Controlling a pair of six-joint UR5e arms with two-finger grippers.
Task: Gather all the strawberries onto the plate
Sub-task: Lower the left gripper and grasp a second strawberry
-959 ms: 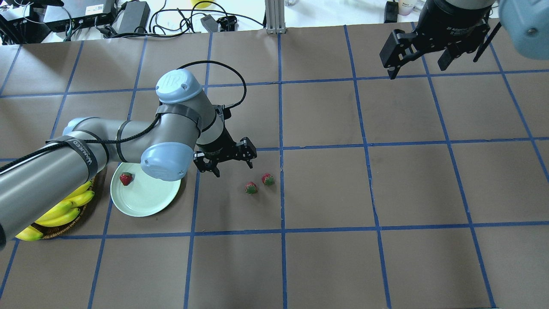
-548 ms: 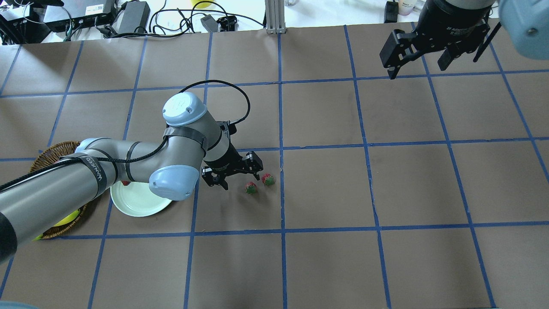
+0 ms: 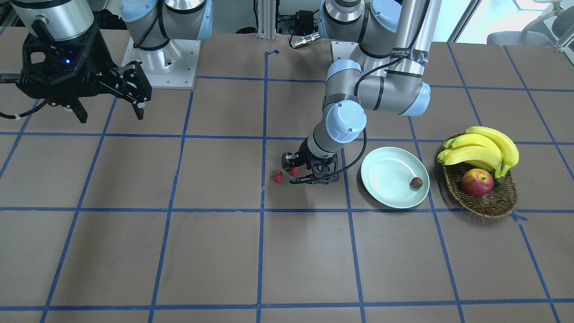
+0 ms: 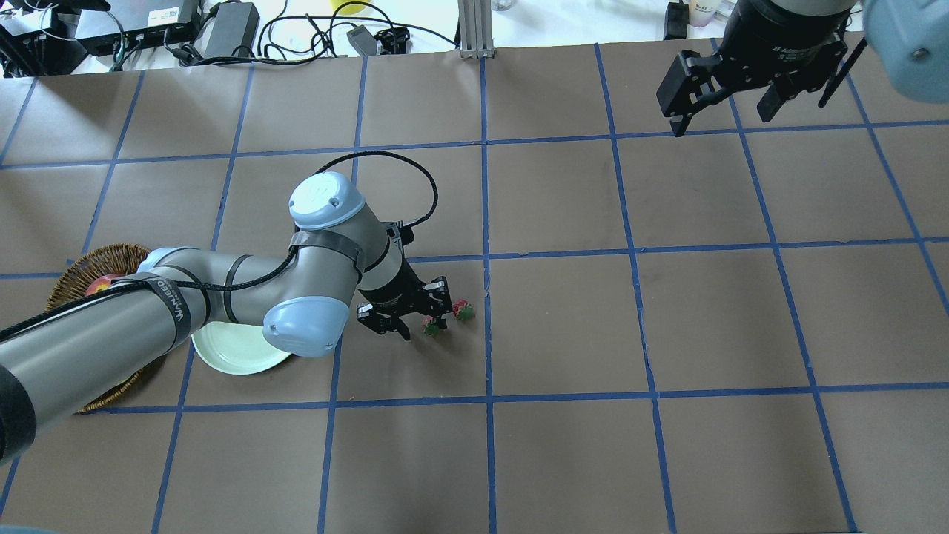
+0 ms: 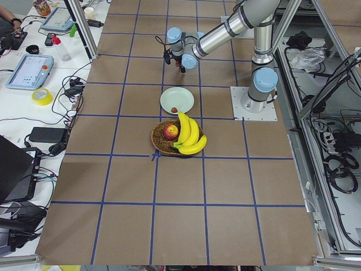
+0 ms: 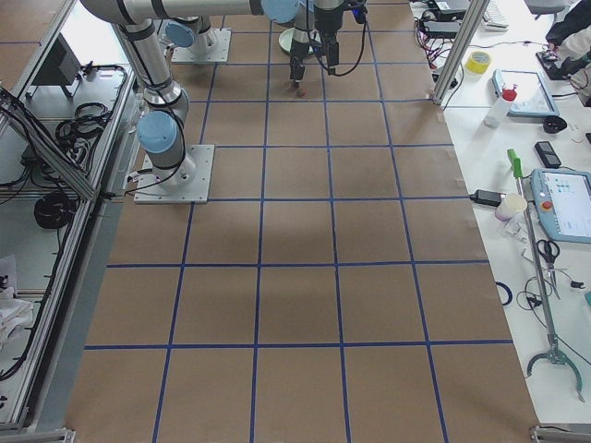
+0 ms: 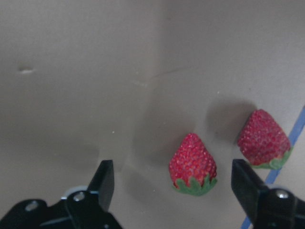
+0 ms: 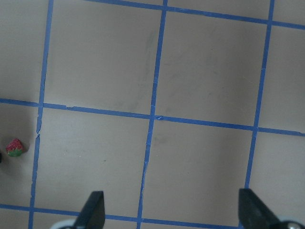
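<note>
Two strawberries lie on the brown table, one (image 3: pixel 277 176) (image 4: pixel 464 310) beside the other (image 3: pixel 294 171) (image 4: pixel 431 325). A third strawberry (image 3: pixel 417 182) lies in the mint-green plate (image 3: pixel 385 157) (image 4: pixel 230 357). My left gripper (image 4: pixel 424 328) (image 3: pixel 307 174) is open, low over the table, its fingers either side of the nearer strawberry (image 7: pixel 192 164); the other berry (image 7: pixel 263 140) lies just outside one finger (image 7: pixel 248 183). My right gripper (image 4: pixel 723 113) (image 3: pixel 111 113) is open and empty, high at the far right.
A wicker basket (image 3: pixel 491 204) (image 4: pixel 81 267) with bananas (image 3: pixel 482 148) and a red-yellow apple (image 3: pixel 476 182) stands beside the plate, on the side away from the loose berries. Blue tape lines grid the table. Cables and electronics (image 4: pixel 222 30) lie beyond its far edge.
My left arm has swung away from the plate toward the two loose strawberries and lowered; its open fingers now straddle one berry. The right arm has not moved.
</note>
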